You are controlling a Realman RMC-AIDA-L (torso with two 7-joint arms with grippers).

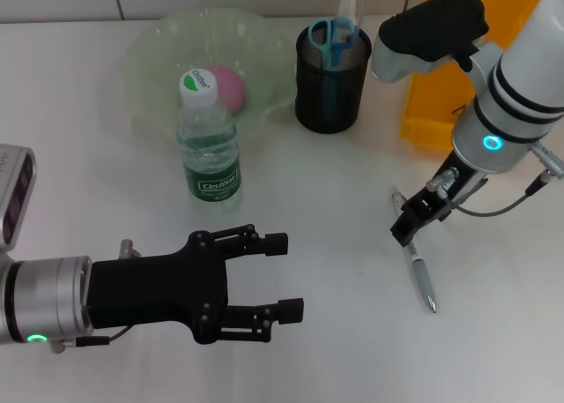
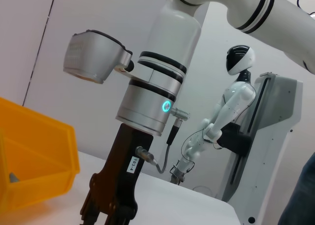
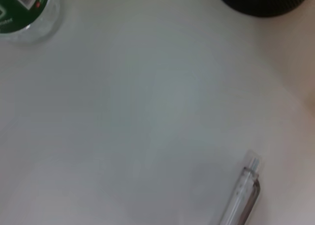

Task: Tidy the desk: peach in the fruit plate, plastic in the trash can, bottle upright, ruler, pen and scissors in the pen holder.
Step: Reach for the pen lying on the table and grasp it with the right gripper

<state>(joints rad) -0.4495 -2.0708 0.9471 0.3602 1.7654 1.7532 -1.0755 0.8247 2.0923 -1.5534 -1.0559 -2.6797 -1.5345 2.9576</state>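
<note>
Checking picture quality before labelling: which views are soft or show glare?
Head view: sharp, soft shadows under the bottle and pen. Right wrist view: blurred, pen soft-edged. Left wrist view: clear on the right gripper, no glare.

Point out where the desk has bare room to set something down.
Free: the white patch between the clear water bottle, the black mesh pen holder and the silver pen. Crowded: the back, where the green glass fruit plate, holder and yellow bin stand.
</note>
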